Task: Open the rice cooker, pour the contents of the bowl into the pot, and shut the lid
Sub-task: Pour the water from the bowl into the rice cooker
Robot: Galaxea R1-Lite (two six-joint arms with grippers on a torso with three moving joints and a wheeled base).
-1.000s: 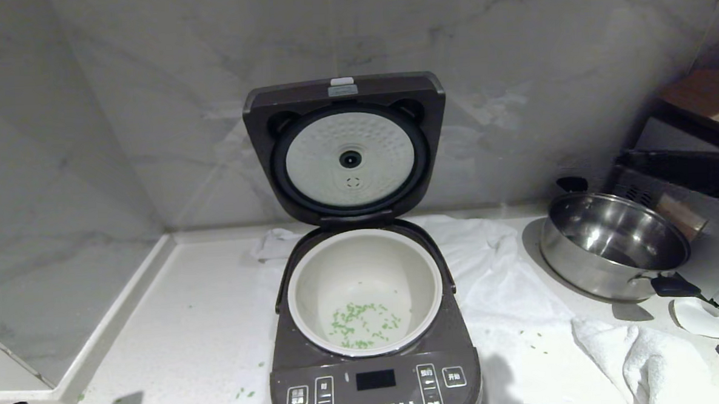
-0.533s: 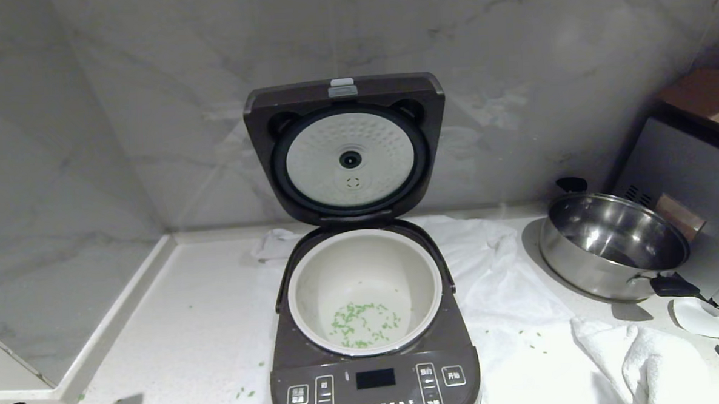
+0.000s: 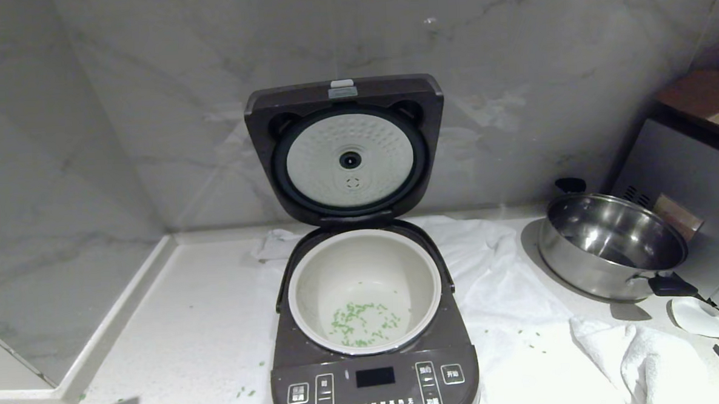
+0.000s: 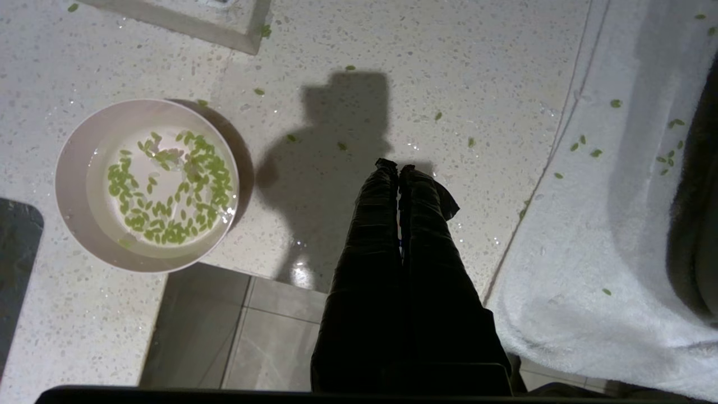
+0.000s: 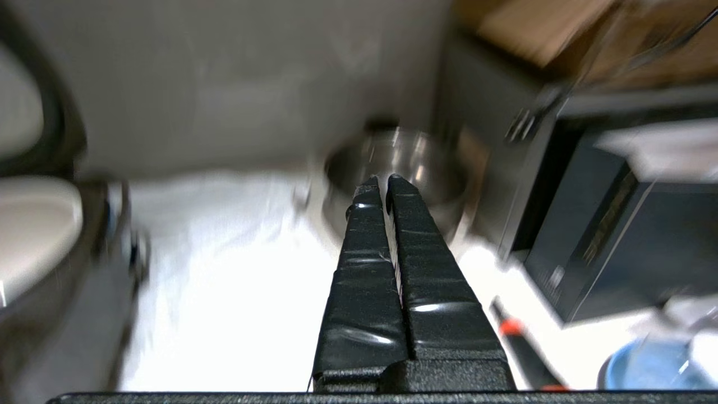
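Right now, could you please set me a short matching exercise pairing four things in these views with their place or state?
Things:
1. lid
2. pot
3. bowl
4. left gripper

States:
A. shut, above the counter
B. raised upright against the wall
C. on the counter, holding green bits
D. inside the cooker, a few green bits at the bottom

Pairs: 1-B, 2-D, 3-C, 4-A

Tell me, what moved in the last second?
The right arm pulled back out of the head view, from in front of the grey box appliance; the right gripper is shut and empty. The lid stayed up, the green bits stayed in the pot, and the left gripper kept still.
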